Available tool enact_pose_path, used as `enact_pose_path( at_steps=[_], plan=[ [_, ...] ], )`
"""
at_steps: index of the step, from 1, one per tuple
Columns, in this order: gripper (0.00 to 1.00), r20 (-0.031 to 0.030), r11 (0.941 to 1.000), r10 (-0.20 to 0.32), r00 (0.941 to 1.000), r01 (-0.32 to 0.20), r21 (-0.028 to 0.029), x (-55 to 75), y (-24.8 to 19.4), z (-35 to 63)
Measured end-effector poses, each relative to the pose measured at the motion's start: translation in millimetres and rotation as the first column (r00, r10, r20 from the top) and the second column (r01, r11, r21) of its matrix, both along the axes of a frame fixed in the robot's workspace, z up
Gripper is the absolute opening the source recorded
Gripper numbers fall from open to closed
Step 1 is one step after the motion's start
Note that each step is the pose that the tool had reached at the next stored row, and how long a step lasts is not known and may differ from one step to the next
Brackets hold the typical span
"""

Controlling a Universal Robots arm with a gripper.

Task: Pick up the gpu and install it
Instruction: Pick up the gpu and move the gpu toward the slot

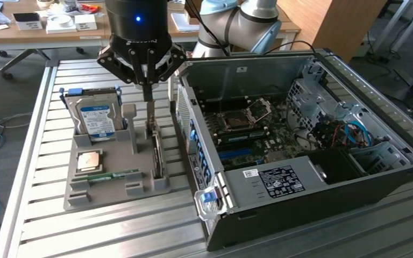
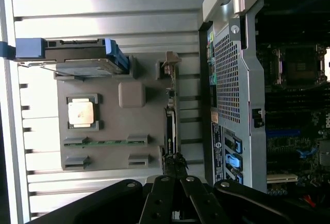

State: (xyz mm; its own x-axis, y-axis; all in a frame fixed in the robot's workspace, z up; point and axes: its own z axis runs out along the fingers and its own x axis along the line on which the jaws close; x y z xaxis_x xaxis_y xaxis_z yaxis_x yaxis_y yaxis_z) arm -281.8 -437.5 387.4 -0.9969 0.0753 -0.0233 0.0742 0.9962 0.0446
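Grey tray (image 1: 113,194) on the slatted counter (image 1: 41,226) holds the gpu (image 1: 155,151) upright on edge, just beside the open computer case (image 1: 300,220). The pincer (image 1: 148,99) is shut on nothing above the card's top edge, with a narrow gap to the case wall.

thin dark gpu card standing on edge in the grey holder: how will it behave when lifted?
Likely stiff: the thin dark gpu card stands straight on edge in the grey plastic holder. Probably light, yet end-heavy at its silver bracket, so it may swing in the black tool once lifted. Thin exposed board: probably fragile to sideways knocks.
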Motion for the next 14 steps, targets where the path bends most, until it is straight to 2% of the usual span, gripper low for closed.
enact_pose_path(
  at_steps=[10, 11, 12, 14],
  plan=[
    [0.11, 0.0000, 1.0000, 0.000, 1.0000, 0.000, 0.0000, 0.0, 0.0, 0.0],
    [0.11, 0.0000, 1.0000, 0.000, 1.0000, 0.000, 0.0000, 0.0, 0.0, 0.0],
    [0.17, 0.0001, 1.0000, 0.000, 1.0000, 0.000, 0.0001, 0.0, 0.0, 0.0],
    [0.17, 0.0000, 1.0000, 0.000, 1.0000, 0.000, 0.0000, 0.0, 0.0, 0.0]
  ],
)
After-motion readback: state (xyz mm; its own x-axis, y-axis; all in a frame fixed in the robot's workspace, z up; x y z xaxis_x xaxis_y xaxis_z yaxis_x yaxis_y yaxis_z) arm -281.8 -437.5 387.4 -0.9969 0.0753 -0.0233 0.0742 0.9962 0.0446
